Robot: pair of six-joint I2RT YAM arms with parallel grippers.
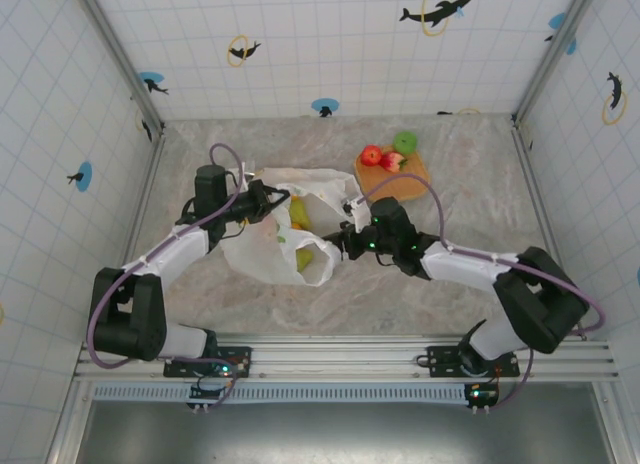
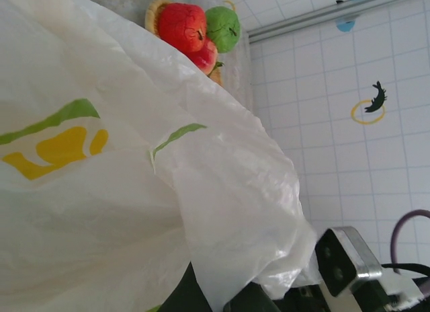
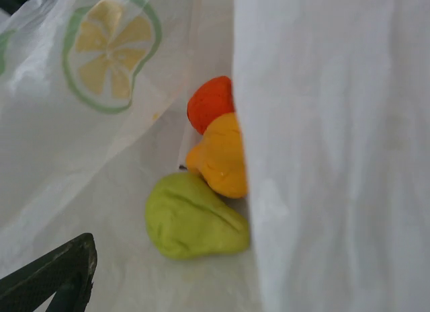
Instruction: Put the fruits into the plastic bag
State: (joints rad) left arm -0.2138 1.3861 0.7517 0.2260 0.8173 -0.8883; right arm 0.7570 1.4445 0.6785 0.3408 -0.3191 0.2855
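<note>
Progress is sitting at roughly the halfway mark, judging by the fruit count. Nearest the arms, the plastic bag (image 1: 255, 259) is lying crumpled with its mouth facing 3 o'clock. The right gripper (image 1: 340, 246) is hovering at that mouth, jaws spread and carrying nothing. Inside, a green pear (image 3: 191, 221), a yellow-orange fruit (image 3: 222, 161) and a red-orange one (image 3: 208, 102) are resting together. At the bag's 10 o'clock rim the left gripper (image 1: 266, 200) is pinching the film, jaws pressed together, holding it up. Farther off at 1 o'clock, red apples (image 1: 372, 155) and a green apple (image 1: 405, 142) are waiting on the tray (image 1: 410, 182).
</note>
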